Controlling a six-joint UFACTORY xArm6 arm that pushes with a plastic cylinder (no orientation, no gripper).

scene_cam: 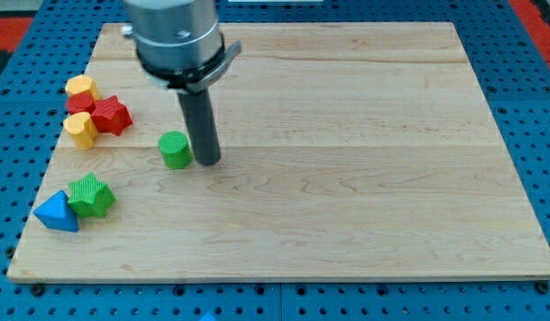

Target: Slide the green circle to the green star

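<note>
The green circle (pixel 176 149) is a short green cylinder standing on the wooden board, left of centre. The green star (pixel 89 195) sits lower left of it, near the board's left edge, touching a blue triangle (pixel 57 212). My tip (pixel 208 161) is at the end of the dark rod, just right of the green circle, very close to it or touching its right side.
A cluster at the view's upper left holds a yellow block (pixel 80 86), a red block (pixel 81 104), a red star (pixel 111 115) and another yellow block (pixel 80 130). The wooden board (pixel 346 178) lies on a blue pegboard.
</note>
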